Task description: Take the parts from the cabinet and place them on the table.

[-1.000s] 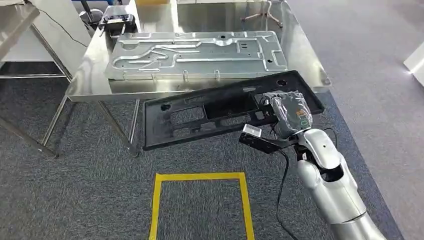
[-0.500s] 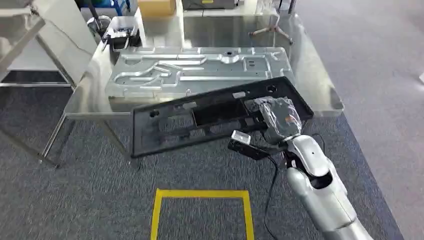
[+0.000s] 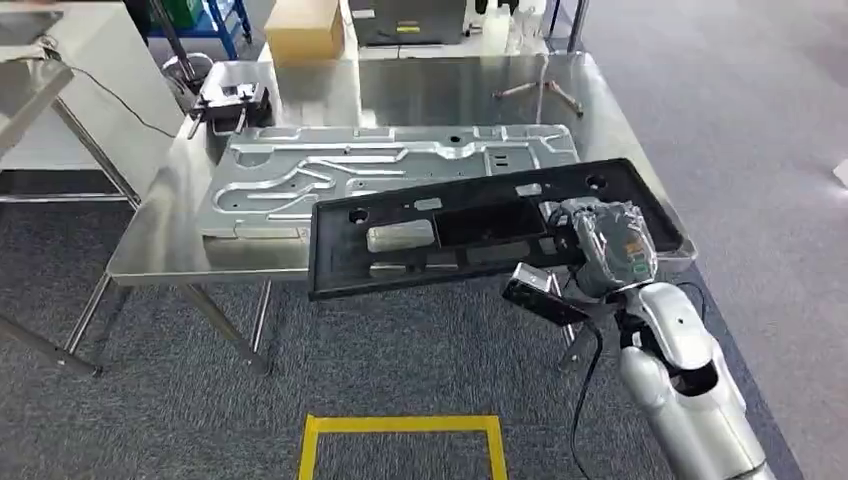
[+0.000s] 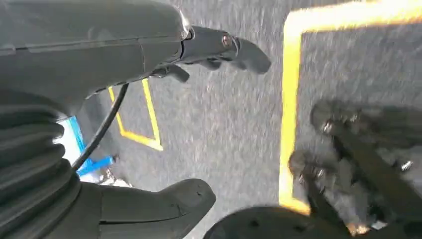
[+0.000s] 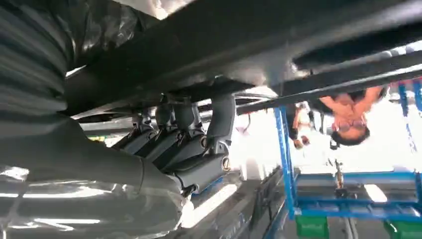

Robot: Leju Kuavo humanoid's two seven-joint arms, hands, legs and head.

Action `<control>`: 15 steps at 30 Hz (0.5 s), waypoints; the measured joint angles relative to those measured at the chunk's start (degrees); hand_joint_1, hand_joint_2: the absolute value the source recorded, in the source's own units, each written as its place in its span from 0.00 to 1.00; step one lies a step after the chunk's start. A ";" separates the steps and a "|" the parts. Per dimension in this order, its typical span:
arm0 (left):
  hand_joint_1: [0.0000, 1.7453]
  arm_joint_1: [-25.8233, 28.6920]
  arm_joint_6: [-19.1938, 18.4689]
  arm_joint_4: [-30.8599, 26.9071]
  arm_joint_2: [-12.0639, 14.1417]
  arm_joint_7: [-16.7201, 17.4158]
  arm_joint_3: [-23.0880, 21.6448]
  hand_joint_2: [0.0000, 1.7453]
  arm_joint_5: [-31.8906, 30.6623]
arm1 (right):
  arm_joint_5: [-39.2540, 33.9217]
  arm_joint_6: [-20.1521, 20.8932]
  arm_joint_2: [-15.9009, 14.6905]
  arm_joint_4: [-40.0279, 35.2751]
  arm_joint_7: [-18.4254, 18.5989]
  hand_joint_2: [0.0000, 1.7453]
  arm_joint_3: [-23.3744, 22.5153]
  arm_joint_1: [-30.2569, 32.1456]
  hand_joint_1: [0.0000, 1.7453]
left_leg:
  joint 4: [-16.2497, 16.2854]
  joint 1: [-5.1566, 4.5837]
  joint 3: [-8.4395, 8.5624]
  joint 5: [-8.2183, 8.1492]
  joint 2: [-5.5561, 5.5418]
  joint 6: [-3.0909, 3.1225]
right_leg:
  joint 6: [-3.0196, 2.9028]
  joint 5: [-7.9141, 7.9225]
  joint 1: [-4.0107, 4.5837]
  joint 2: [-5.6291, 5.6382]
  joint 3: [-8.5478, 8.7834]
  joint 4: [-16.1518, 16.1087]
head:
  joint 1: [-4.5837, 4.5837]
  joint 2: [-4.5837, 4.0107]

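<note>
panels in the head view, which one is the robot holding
The black plastic panel, gripped by the right hand; the silver metal panel lies flat on the table.

The right hand [image 3: 600,245] has carried the black plastic panel [image 3: 470,225] forward, over the steel table's [image 3: 180,240] near edge.

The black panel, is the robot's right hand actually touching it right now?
Touching. In the right wrist view the fingers curl up against the black panel's underside, and the head view shows the right hand holding the black panel at the table edge.
</note>
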 joint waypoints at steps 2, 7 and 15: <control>0.00 -0.22 0.00 -0.18 -0.09 0.00 -0.07 1.00 0.00 | -0.09 -0.02 -0.22 -0.41 -0.04 1.00 -0.30 -0.26 1.00 | -0.92 0.30 2.05 2.39 -0.03 1.06 | 0.18 -0.97 -0.12 -0.10 -1.45 3.93 | 0.00 0.00; 0.00 0.07 -0.66 -0.59 -0.85 -0.02 -0.09 1.00 0.00 | -0.04 0.33 -0.61 -0.50 0.00 1.00 -1.07 1.66 1.00 | -0.89 0.25 4.08 0.30 -0.21 0.99 | 0.94 -8.48 -0.13 -0.13 -12.25 14.30 | 0.02 -0.02; 0.00 0.38 -4.33 -2.67 -1.84 -0.02 0.02 1.00 0.72 | -0.28 1.36 -1.05 -0.50 -0.68 1.00 -2.88 2.00 1.00 | 0.17 0.06 8.14 -2.31 -0.57 -1.66 | -2.35 4.70 0.59 -0.24 -10.41 0.13 | 0.15 -0.02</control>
